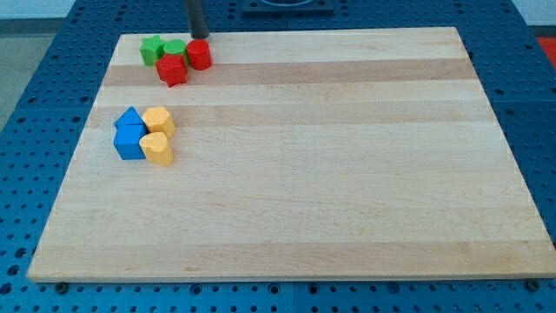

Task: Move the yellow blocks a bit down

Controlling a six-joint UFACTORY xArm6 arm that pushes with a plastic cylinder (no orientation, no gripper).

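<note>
Looking down on a pale wooden board (330,174) resting on a blue perforated table (35,104), we see two small clusters of blocks, both toward the view's left. Our arm carries no claw, only a dark rod, so nothing is grasped; my tip (198,37) sits at the board's top edge, just above the red cylinder (200,55) and close enough that we cannot tell whether they touch.

That upper cluster holds four blocks packed together: a green star-like block (153,49) at the left, a green cylinder (175,48) beside it, the red cylinder at the right, and a red star-shaped block (172,70) just below the two in the middle.

Well below, near the board's left edge, sits the second cluster. Two yellow blocks stand one above the other: the upper yellow block (158,121), roughly hexagonal, and the lower yellow block (157,149), roughly heart-shaped, touching it. Pressed against their left sides are a blue triangular block (129,118) and, beneath it, a blue cube (129,143). My tip is well apart from both yellow blocks, up toward the view's top.
</note>
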